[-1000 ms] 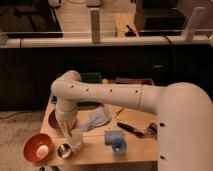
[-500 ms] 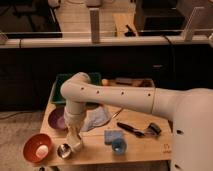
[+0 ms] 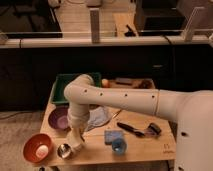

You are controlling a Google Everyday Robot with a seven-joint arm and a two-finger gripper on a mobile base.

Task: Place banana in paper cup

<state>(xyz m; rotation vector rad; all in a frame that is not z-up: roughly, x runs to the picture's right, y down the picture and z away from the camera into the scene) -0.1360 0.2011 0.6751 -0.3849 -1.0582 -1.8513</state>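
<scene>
My gripper (image 3: 76, 140) hangs at the end of the white arm over the front left part of the wooden table (image 3: 145, 150). Right under it a white round shape, the paper cup (image 3: 78, 147), stands next to the small shiny metal cup (image 3: 64, 150). The arm and gripper cover most of the paper cup. I cannot see the banana; it is hidden or out of view.
An orange bowl (image 3: 35, 148) sits at the front left. A purple bowl (image 3: 58, 119) is behind it and a green tray (image 3: 64, 86) at the back left. A blue cup (image 3: 119, 145), a blue block (image 3: 112, 135), a grey cloth (image 3: 98, 116) and black tools (image 3: 134, 129) lie to the right.
The arm has shifted to the right and forward, and the gripper has moved from over the purple bowl's edge to beside the metal cup.
</scene>
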